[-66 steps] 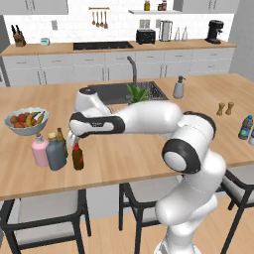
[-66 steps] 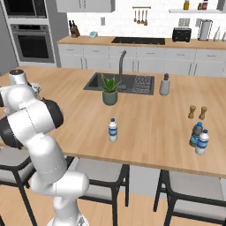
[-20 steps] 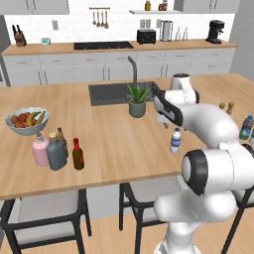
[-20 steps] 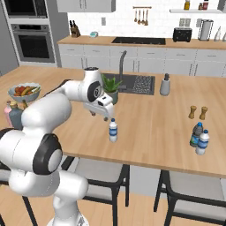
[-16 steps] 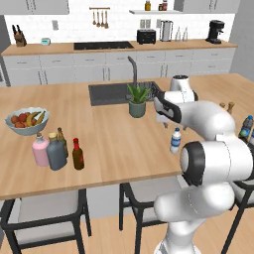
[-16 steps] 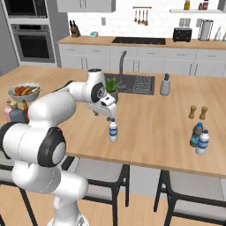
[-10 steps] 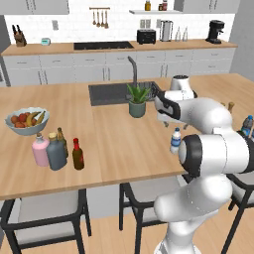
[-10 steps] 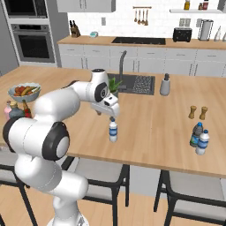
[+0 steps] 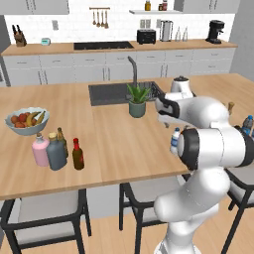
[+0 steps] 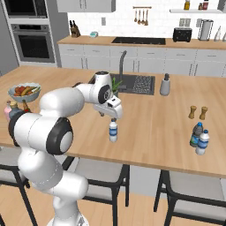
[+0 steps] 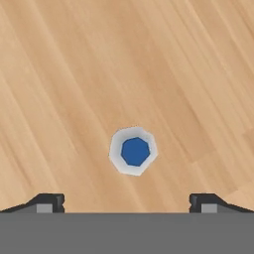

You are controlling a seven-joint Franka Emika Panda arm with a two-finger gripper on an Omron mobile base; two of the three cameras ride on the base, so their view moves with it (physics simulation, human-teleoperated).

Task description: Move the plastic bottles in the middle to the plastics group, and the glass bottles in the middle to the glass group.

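Small clear-white plastic bottle with a blue cap (image 10: 113, 131) stands upright on the wooden counter (image 10: 154, 128); we see our fingers (image 10: 114, 118) spread wide above it.

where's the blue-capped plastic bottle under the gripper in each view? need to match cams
Left base view: plastic bottle right of centre, partly behind the arm, near the counter's front edge.
Right base view: at centre, just below the open gripper.
Hand view: seen from above, blue cap near centre, between the fingertips.
Shared landmark: potted plant by the sink.
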